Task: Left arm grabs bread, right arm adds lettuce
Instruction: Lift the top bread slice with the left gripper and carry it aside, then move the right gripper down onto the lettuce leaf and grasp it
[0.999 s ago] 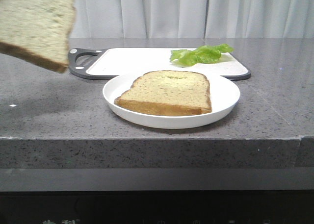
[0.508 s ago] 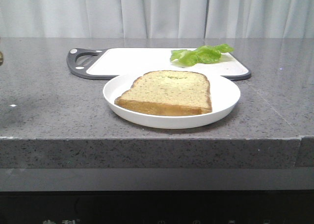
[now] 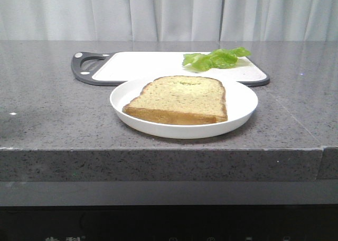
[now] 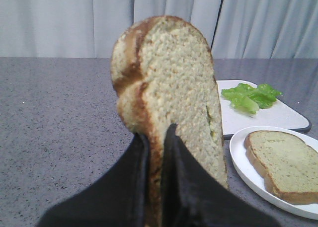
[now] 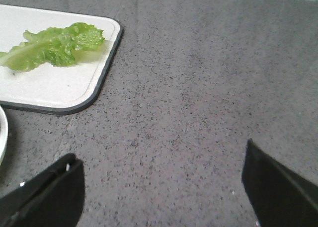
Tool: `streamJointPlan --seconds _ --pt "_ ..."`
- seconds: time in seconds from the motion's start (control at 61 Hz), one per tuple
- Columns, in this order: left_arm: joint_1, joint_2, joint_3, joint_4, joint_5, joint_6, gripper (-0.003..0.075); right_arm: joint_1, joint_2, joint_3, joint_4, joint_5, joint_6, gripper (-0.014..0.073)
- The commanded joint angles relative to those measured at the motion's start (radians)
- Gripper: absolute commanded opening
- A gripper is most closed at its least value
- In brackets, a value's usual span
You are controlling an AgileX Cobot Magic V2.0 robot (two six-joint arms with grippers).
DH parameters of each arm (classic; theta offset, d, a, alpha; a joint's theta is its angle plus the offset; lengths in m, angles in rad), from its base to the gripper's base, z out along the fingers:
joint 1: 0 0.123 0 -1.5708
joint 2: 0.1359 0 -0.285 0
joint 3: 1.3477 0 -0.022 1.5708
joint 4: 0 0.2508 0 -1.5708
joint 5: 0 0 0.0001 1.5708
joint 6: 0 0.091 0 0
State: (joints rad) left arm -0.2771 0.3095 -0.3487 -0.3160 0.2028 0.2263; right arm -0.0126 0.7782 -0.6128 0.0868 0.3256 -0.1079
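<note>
My left gripper (image 4: 156,131) is shut on the bread (image 4: 174,78), a thick pale speckled slice with a golden-brown crust, held upright on edge above the grey counter. The lettuce (image 3: 216,59) lies at the right end of the white cutting board (image 3: 137,64); it also shows as a green leaf (image 4: 251,95) in the left wrist view. In the right wrist view my right gripper (image 5: 160,152) stands open over bare counter, off to the side of the lettuce (image 5: 52,48), holding nothing. Neither gripper shows in the front view.
A white plate (image 3: 240,101) in front of the board holds another bread slice (image 3: 182,98), lying flat. The plate (image 4: 243,162) and that slice (image 4: 283,162) also show in the left wrist view. The counter's front edge runs just before the plate. White curtains hang behind.
One second ago the held bread showed at the front view's upper left; it has since moved out of that view to the left. Plate, slice and lettuce have not moved.
</note>
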Motion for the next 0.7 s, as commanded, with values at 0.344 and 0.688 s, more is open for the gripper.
streamJointPlan --seconds 0.344,0.688 --pt "0.001 0.006 -0.028 -0.004 -0.095 -0.001 -0.0019 0.157 0.606 -0.516 -0.012 0.036 -0.047 0.0652" --pt "0.001 0.006 -0.028 -0.004 -0.095 -0.001 -0.0019 0.211 0.91 -0.874 -0.012 0.244 -0.116 0.0652"
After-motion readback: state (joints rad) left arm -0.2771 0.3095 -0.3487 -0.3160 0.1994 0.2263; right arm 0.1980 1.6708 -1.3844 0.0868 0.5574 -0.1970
